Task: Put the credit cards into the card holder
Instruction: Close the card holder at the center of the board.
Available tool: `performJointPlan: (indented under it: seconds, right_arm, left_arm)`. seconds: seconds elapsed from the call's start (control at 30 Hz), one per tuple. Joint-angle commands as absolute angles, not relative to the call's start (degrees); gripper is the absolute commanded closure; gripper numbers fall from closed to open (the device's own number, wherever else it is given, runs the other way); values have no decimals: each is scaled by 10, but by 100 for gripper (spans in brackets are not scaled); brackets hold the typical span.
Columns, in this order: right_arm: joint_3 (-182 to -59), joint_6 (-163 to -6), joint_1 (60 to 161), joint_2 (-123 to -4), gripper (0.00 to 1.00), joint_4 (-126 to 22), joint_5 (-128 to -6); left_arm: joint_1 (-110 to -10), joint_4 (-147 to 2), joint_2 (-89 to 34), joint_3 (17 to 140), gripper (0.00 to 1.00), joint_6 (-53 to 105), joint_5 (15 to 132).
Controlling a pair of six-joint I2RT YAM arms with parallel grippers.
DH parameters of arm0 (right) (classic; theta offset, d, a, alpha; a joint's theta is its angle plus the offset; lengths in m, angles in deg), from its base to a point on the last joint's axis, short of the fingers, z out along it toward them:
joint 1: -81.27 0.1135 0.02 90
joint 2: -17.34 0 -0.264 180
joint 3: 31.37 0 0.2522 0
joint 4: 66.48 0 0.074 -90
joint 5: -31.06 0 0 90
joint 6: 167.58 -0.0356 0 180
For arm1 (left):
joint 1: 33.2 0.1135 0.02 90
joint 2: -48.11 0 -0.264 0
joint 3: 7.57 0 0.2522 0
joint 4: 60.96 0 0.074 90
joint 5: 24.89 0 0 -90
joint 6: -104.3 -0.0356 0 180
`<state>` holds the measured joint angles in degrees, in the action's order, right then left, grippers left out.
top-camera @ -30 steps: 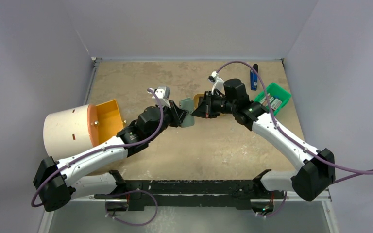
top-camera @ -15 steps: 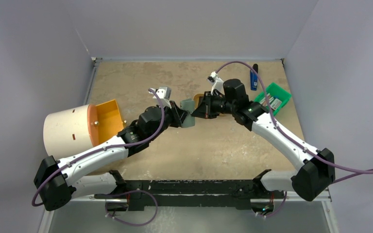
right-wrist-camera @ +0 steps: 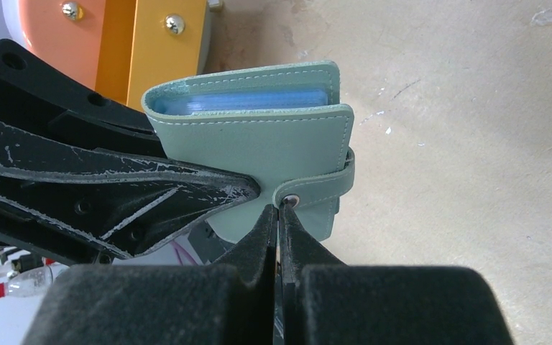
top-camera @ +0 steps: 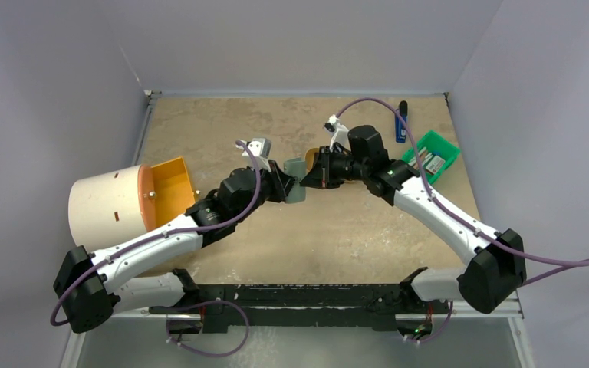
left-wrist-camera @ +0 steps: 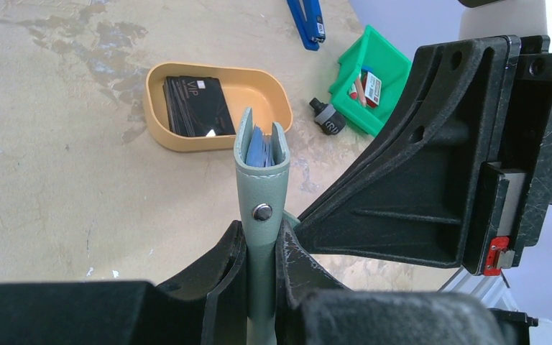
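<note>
The sage-green card holder point(top-camera: 296, 182) stands upright above the table with my left gripper point(top-camera: 285, 184) shut on its lower spine. In the left wrist view the holder point(left-wrist-camera: 261, 180) shows blue cards in its open top, clamped by the left gripper point(left-wrist-camera: 261, 241). My right gripper point(top-camera: 307, 175) is shut, its tips point(right-wrist-camera: 279, 210) pressed against the snap tab of the holder point(right-wrist-camera: 259, 136); whether they pinch the tab I cannot tell. Black credit cards point(left-wrist-camera: 194, 106) lie stacked in the tan oval tray point(left-wrist-camera: 215, 70) behind.
A green bin point(top-camera: 431, 157) of small items stands at the right, with a blue object point(top-camera: 401, 123) beyond it. A small black item point(left-wrist-camera: 328, 118) lies beside the bin. A white cylinder with an orange drawer point(top-camera: 111, 203) occupies the left.
The right arm has shifted slightly left, closer against the card holder. The left arm and the holder have stayed in place.
</note>
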<state>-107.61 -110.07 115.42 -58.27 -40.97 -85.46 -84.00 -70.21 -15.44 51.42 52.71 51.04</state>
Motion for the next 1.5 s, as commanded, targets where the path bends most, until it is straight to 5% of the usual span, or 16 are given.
performJointPlan:
  seconds: [0.0, 1.47]
  right_arm:
    - [-1096, -1091, 1160, -589, 100, -422, -854]
    - [-1078, -1094, 1161, -597, 100, -446, -846]
  left_arm:
    - [-849, -627, -150, 547, 100, 533, 582]
    - [-860, -466, -155, 511, 100, 637, 730]
